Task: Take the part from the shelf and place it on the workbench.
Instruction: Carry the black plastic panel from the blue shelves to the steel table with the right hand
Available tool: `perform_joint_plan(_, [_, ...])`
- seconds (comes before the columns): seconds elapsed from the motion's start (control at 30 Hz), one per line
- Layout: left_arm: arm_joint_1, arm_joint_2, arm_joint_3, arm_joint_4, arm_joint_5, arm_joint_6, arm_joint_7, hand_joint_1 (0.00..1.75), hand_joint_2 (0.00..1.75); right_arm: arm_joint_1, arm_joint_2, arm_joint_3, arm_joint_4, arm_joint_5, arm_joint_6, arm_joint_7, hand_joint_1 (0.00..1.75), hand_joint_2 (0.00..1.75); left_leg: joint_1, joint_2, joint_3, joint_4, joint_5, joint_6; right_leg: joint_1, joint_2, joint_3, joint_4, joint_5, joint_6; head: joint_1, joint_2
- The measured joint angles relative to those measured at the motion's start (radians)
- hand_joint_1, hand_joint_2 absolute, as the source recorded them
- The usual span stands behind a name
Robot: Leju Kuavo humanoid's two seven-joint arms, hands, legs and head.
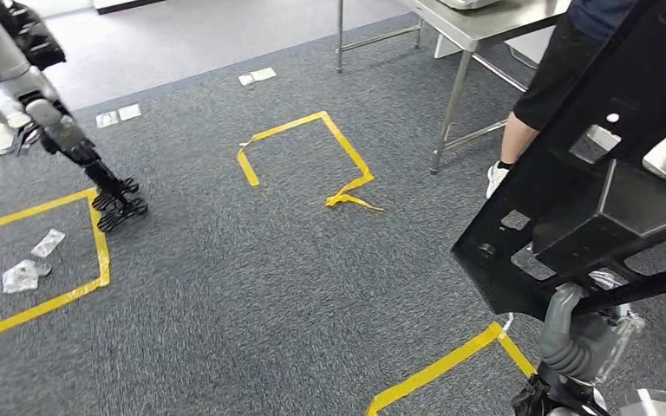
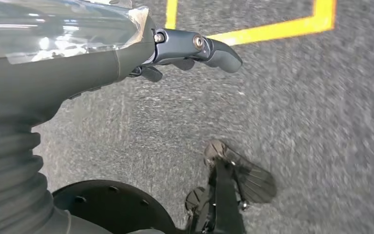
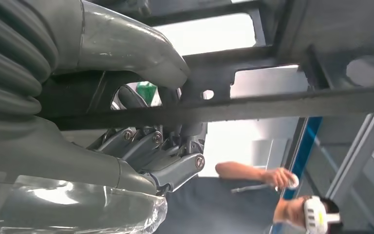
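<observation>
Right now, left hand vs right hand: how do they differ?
The right hand grips the black part, thumb over a bar and fingers curled beneath; the left hand holds nothing. The right hand sits low under the raised part; the left hand hangs over the carpet by yellow tape. Both have dark fingers.

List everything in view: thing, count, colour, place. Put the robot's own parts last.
part: one, black, held up at the right
tape outlines: three, yellow, on the carpet
plastic bags: two, clear, inside the left outline
floor labels: several, white, on the far carpet
workbench: one, grey metal, ahead on the right
person: one, dark shorts, beside the workbench
left hand: one, black, hanging over the carpet, holding nothing
right hand: one, grey and dark, gripping the part's bar
</observation>
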Motion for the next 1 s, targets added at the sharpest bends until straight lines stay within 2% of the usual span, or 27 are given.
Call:
perform_joint_plan(0.03, [0.0, -0.001, 0.0, 0.0, 0.001, 0.002, 0.0, 0.0, 1.75, -0.001, 0.002, 0.0, -0.001, 0.001, 0.002, 0.001, 1.75, 1.75, 0.002, -0.029, -0.028, 0.064, -0.035, -0.003, 0.0, 0.011, -0.001, 0.0, 0.001, -0.005, -0.002, 0.0])
perform_joint_plan(0.07, [0.001, -0.002, 0.0, 0.0, 0.003, 0.004, -0.001, 0.0, 1.75, -0.003, 0.003, 0.0, -0.002, 0.001, 0.003, 0.002, 1.75, 1.75, 0.004, -0.047, -0.062, 0.134, -0.068, -0.005, 0.001, 0.022, -0.002, 0.0, 0.001, -0.01, -0.002, 0.0])
perform_joint_plan(0.1, [0.002, -0.003, 0.0, 0.0, 0.004, 0.006, 0.0, 0.0, 1.75, -0.003, 0.004, 0.0, -0.002, 0.001, 0.005, 0.003, 1.75, 1.75, 0.004, -0.056, -0.091, 0.192, -0.09, -0.006, 0.003, 0.034, -0.003, 0.0, 0.002, -0.012, -0.003, 0.0])
perform_joint_plan(0.13, [0.003, -0.003, 0.0, 0.0, 0.006, 0.008, 0.0, 0.0, 1.75, -0.004, 0.005, 0.0, -0.002, 0.001, 0.006, 0.004, 1.75, 1.75, 0.005, -0.059, -0.107, 0.22, -0.092, -0.006, 0.004, 0.047, -0.003, 0.001, 0.002, -0.013, -0.003, 0.0])
perform_joint_plan(0.17, [0.003, -0.004, 0.0, 0.0, 0.007, 0.01, 0.0, 0.0, 1.75, -0.004, 0.005, 0.0, -0.002, 0.002, 0.006, 0.004, 1.75, 1.75, 0.007, -0.062, -0.105, 0.209, -0.074, -0.006, 0.004, 0.06, -0.003, 0.002, 0.003, -0.013, -0.003, 0.0])
perform_joint_plan(0.2, [0.003, -0.005, 0.0, 0.0, 0.007, 0.01, 0.001, 0.0, 1.75, -0.004, 0.005, 0.0, -0.002, 0.002, 0.007, 0.005, 1.75, 1.75, 0.01, -0.067, -0.085, 0.163, -0.04, -0.005, 0.004, 0.073, -0.002, 0.003, 0.003, -0.013, -0.003, 0.0])
perform_joint_plan(0.27, [0.003, -0.006, 0.0, 0.0, 0.008, 0.011, 0.001, 0.0, 1.75, -0.005, 0.006, 0.0, -0.002, 0.002, 0.007, 0.005, 1.75, 1.75, 0.017, -0.109, -0.026, 0.031, 0.026, -0.004, 0.006, 0.097, -0.004, 0.008, 0.003, -0.01, -0.003, 0.0])
perform_joint_plan(0.3, [0.002, -0.006, 0.0, 0.0, 0.008, 0.011, 0.001, 0.0, 1.75, -0.006, 0.006, 0.0, -0.002, 0.002, 0.008, 0.005, 1.75, 1.75, 0.019, -0.129, -0.005, -0.016, 0.042, -0.004, 0.007, 0.108, -0.008, 0.011, 0.004, -0.005, -0.002, 0.0])
perform_joint_plan(0.33, [0.002, -0.006, 0.0, 0.0, 0.008, 0.011, 0.001, 0.0, 1.75, -0.007, 0.007, 0.0, -0.002, 0.002, 0.008, 0.006, 1.75, 1.75, 0.018, -0.142, 0.004, -0.04, 0.046, -0.002, 0.007, 0.118, -0.013, 0.011, 0.005, 0.002, -0.002, 0.0])
perform_joint_plan(0.37, [0.002, -0.006, 0.0, 0.0, 0.009, 0.011, 0.002, 0.0, 1.75, -0.008, 0.007, 0.0, -0.002, 0.002, 0.008, 0.006, 1.75, 1.75, 0.014, -0.141, 0.005, -0.045, 0.044, 0.001, 0.006, 0.128, -0.017, 0.011, 0.008, 0.01, -0.002, 0.0])
perform_joint_plan(0.4, [0.002, -0.006, 0.0, 0.0, 0.009, 0.011, 0.004, 0.0, 1.75, -0.008, 0.007, 0.001, -0.002, 0.002, 0.009, 0.007, 1.75, 1.75, 0.011, -0.129, 0.005, -0.047, 0.047, 0.008, 0.003, 0.139, -0.024, 0.007, 0.012, 0.019, -0.002, 0.0])
perform_joint_plan(0.43, [0.001, -0.006, 0.0, 0.0, 0.01, 0.011, 0.006, 0.0, 1.75, -0.009, 0.007, 0.001, -0.002, 0.003, 0.01, 0.008, 1.75, 1.75, 0.01, -0.117, 0.007, -0.052, 0.051, 0.016, 0.002, 0.134, -0.03, 0.011, 0.012, 0.025, -0.002, 0.0])
perform_joint_plan(0.47, [0.0, -0.007, 0.0, 0.0, 0.011, 0.011, 0.007, 0.0, 1.75, -0.01, 0.007, 0.001, -0.003, 0.003, 0.011, 0.009, 1.75, 1.75, 0.01, -0.104, 0.008, -0.058, 0.056, 0.024, 0.004, 0.116, -0.042, 0.026, 0.005, 0.027, 0.0, 0.0])
perform_joint_plan(0.5, [0.0, -0.007, 0.0, 0.0, 0.012, 0.011, 0.008, 0.0, 1.75, -0.013, 0.007, 0.001, -0.003, 0.003, 0.012, 0.01, 1.75, 1.75, 0.01, -0.09, 0.01, -0.064, 0.06, 0.032, 0.007, 0.091, -0.061, 0.062, -0.012, 0.026, 0.002, 0.0])
perform_joint_plan(0.53, [0.0, -0.007, 0.0, 0.0, 0.013, 0.01, 0.008, 0.0, 1.75, -0.016, 0.007, 0.001, -0.003, 0.004, 0.014, 0.011, 1.75, 1.75, 0.009, -0.075, 0.01, -0.066, 0.062, 0.036, 0.008, 0.062, -0.087, 0.119, -0.039, 0.022, 0.004, 0.0])
perform_joint_plan(0.57, [0.0, -0.007, 0.0, 0.0, 0.013, 0.01, 0.008, 0.0, 1.75, -0.018, 0.007, 0.001, -0.002, 0.004, 0.015, 0.011, 1.75, 1.75, 0.006, -0.061, 0.009, -0.067, 0.062, 0.039, 0.01, 0.045, -0.12, 0.19, -0.068, 0.018, 0.005, 0.0])
perform_joint_plan(0.6, [0.001, -0.007, 0.0, 0.0, 0.014, 0.009, 0.007, 0.0, 1.75, -0.017, 0.007, 0.002, -0.002, 0.004, 0.015, 0.011, 1.75, 1.75, 0.004, -0.046, 0.009, -0.067, 0.061, 0.04, 0.009, 0.038, -0.15, 0.255, -0.09, 0.017, 0.005, 0.0])
perform_joint_plan(0.63, [0.002, -0.007, 0.0, 0.0, 0.014, 0.008, 0.006, 0.0, 1.75, -0.015, 0.007, 0.002, -0.001, 0.004, 0.016, 0.011, 1.75, 1.75, 0.003, -0.033, 0.008, -0.067, 0.06, 0.041, 0.008, 0.034, -0.167, 0.295, -0.102, 0.02, 0.005, 0.0])
perform_joint_plan(0.67, [0.002, -0.007, 0.0, 0.0, 0.014, 0.006, 0.004, 0.0, 1.75, -0.012, 0.007, 0.001, -0.001, 0.004, 0.016, 0.011, 1.75, 1.75, 0.002, -0.021, 0.008, -0.067, 0.06, 0.041, 0.007, 0.031, -0.165, 0.296, -0.099, 0.026, 0.006, 0.0])
perform_joint_plan(0.7, [0.002, -0.007, 0.0, 0.0, 0.014, 0.005, 0.002, 0.0, 1.75, -0.01, 0.007, 0.001, 0.0, 0.004, 0.016, 0.01, 1.75, 1.75, 0.002, -0.009, 0.009, -0.066, 0.059, 0.04, 0.006, 0.024, -0.14, 0.255, -0.082, 0.034, 0.006, 0.0])
perform_joint_plan(0.77, [0.002, -0.008, 0.0, 0.0, 0.013, 0.003, -0.001, 0.0, 1.75, -0.008, 0.007, 0.001, 0.0, 0.004, 0.016, 0.009, 1.75, 1.75, -0.002, 0.011, 0.014, -0.065, 0.054, 0.034, 0.008, -0.022, -0.055, 0.104, -0.036, 0.044, 0.006, 0.0])
perform_joint_plan(0.8, [0.002, -0.008, 0.0, 0.0, 0.012, 0.003, -0.001, 0.0, 1.75, -0.007, 0.008, 0.001, 0.0, 0.004, 0.016, 0.008, 1.75, 1.75, -0.005, 0.02, 0.016, -0.064, 0.051, 0.03, 0.01, -0.042, -0.022, 0.045, -0.02, 0.042, 0.005, 0.0])
perform_joint_plan(0.83, [0.002, -0.008, 0.0, 0.0, 0.011, 0.002, -0.001, 0.0, 1.75, -0.005, 0.008, 0.001, -0.001, 0.004, 0.015, 0.006, 1.75, 1.75, -0.009, 0.029, 0.019, -0.063, 0.048, 0.025, 0.013, -0.056, -0.003, 0.012, -0.012, 0.038, 0.004, 0.0])
perform_joint_plan(0.87, [0.002, -0.008, 0.0, 0.0, 0.009, 0.002, 0.0, 0.0, 1.75, -0.002, 0.009, 0.0, -0.001, 0.004, 0.015, 0.005, 1.75, 1.75, -0.011, 0.038, 0.021, -0.063, 0.046, 0.021, 0.017, -0.055, 0.0, 0.006, -0.011, 0.031, 0.002, 0.0])
perform_joint_plan(0.93, [0.001, -0.008, 0.0, 0.0, 0.006, 0.002, 0.001, 0.0, 1.75, 0.008, 0.011, -0.003, -0.006, 0.004, 0.013, 0.003, 1.75, 1.75, -0.008, 0.049, 0.025, -0.06, 0.04, 0.012, 0.012, -0.029, -0.002, 0.004, -0.006, 0.019, 0.0, 0.0])
perform_joint_plan(0.97, [0.0, -0.009, -0.001, 0.0, 0.005, 0.002, 0.002, 0.0, 1.75, 0.011, 0.012, -0.004, -0.01, 0.004, 0.013, 0.002, 1.75, 1.75, -0.005, 0.036, 0.021, -0.048, 0.028, 0.007, 0.007, -0.016, -0.001, 0.003, -0.004, 0.013, 0.0, 0.0])
perform_joint_plan(1.0, [0.0, -0.009, -0.001, 0.0, 0.004, 0.002, 0.003, 0.0, 1.75, 0.013, 0.014, -0.006, -0.013, 0.004, 0.012, 0.002, 1.75, 1.75, -0.001, 0.012, 0.009, -0.015, 0.006, 0.002, 0.002, -0.005, 0.0, 0.001, -0.002, 0.005, -0.002, 0.0])
